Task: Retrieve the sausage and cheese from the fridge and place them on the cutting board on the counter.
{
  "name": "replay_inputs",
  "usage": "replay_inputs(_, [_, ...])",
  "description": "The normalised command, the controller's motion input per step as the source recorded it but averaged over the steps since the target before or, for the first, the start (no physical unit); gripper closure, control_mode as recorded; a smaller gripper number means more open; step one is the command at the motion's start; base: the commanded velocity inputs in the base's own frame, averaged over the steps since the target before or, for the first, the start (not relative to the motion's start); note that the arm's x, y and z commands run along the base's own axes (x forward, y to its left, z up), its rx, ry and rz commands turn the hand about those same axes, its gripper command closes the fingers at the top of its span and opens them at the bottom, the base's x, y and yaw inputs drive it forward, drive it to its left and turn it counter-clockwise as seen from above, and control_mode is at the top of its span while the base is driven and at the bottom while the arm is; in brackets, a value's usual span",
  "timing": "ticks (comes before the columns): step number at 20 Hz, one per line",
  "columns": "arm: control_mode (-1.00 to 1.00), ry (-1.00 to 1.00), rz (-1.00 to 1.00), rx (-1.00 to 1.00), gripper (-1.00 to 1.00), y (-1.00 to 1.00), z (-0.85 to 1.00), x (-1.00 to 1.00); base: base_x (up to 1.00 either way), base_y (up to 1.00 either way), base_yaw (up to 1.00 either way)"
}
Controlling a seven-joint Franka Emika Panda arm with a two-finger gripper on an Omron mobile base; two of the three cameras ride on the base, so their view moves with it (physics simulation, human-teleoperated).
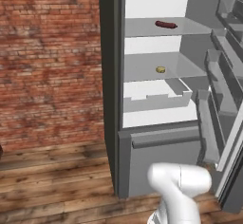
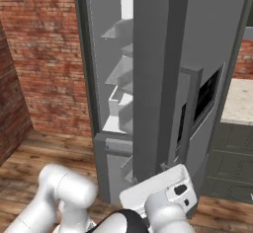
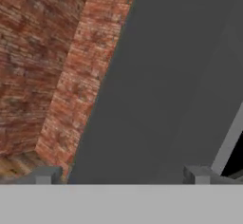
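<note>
Right now my tool (image 3: 121, 175) stands with its fingertips (image 3: 45, 174) wide apart and nothing between them. It points at a flat grey face of the fridge (image 3: 156, 85), close in front of it, with the brick wall (image 3: 42, 61) off to one side of that face. From the base cameras my hand sits low, beside the outer face of the fridge door (image 2: 207, 54), below its black dispenser panel (image 2: 205, 96).

Further out, the fridge stands open and both things I want lie well above and away from my tool. The sausage (image 1: 165, 24) rests on the upper grey shelf (image 1: 142, 28), and the cheese (image 1: 161, 69) sits on the shelf (image 1: 142, 66) beneath it, both around the middle. Beyond the door, on its far side from the shelves, a strip of the counter (image 2: 239, 101) shows; I cannot see the cutting board from here.

I judge the fetching has not begun: the door is swung wide, neither item is touched. The next move calls for lifting my hand clear of the door, bringing it round into the opening and lining the open fingers up with one item, probably the nearer cheese.
</note>
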Motion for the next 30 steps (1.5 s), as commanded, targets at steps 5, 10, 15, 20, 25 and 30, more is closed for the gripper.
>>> replay_inputs(5, [-1.0,-0.12,-0.67,-0.18,-1.0,0.86,-0.14,0.82,0.0,0.0,0.0])
replay_inputs(10, [-1.0,-0.06,-0.7,-0.11,-1.0,0.62,-0.09,0.76,0.0,0.0,0.0])
replay_inputs(15, [-1.0,0.0,-0.68,0.0,-1.0,-0.03,-0.24,0.63,0.0,0.0,0.0])
replay_inputs(20, [-1.0,-0.01,-0.58,0.0,-1.0,-0.62,-0.38,0.6,0.0,0.0,0.0])
replay_inputs(25, [-1.0,-0.11,-0.45,0.0,-1.0,-0.99,-0.49,0.59,0.0,0.0,0.0])
replay_inputs(30, [-1.0,-0.18,-0.33,0.0,-1.0,-0.99,-0.39,0.69,0.0,0.0,0.0])
